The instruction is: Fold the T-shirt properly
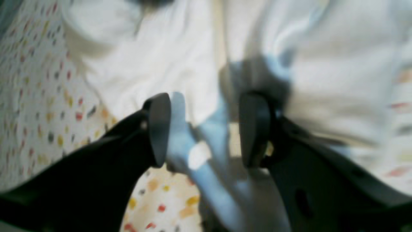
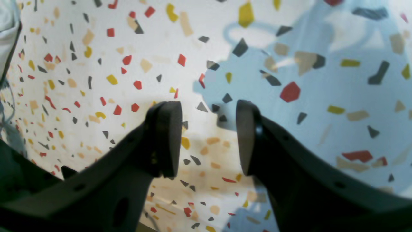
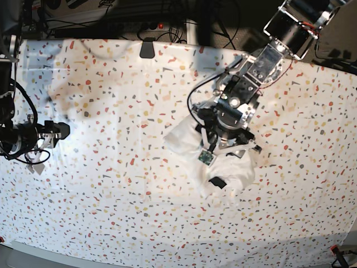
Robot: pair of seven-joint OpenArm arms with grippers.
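The white T-shirt [image 3: 215,162] lies in a bunched heap on the speckled table [image 3: 111,195], the left gripper [image 1: 204,129] hangs open over it, the right gripper [image 2: 209,138] waits open far off, so grab one edge, not a thick lump.

- Wide bare tabletop [image 3: 122,184] left of and below T-shirt [image 3: 184,139]: free passage.
- T-shirt bunched mid-right under left pincer [image 1: 204,129]; arm blocks approach from upper right.
- Right pincer [image 2: 208,138] parked at far left edge, well apart.
- Cables behind far edge.
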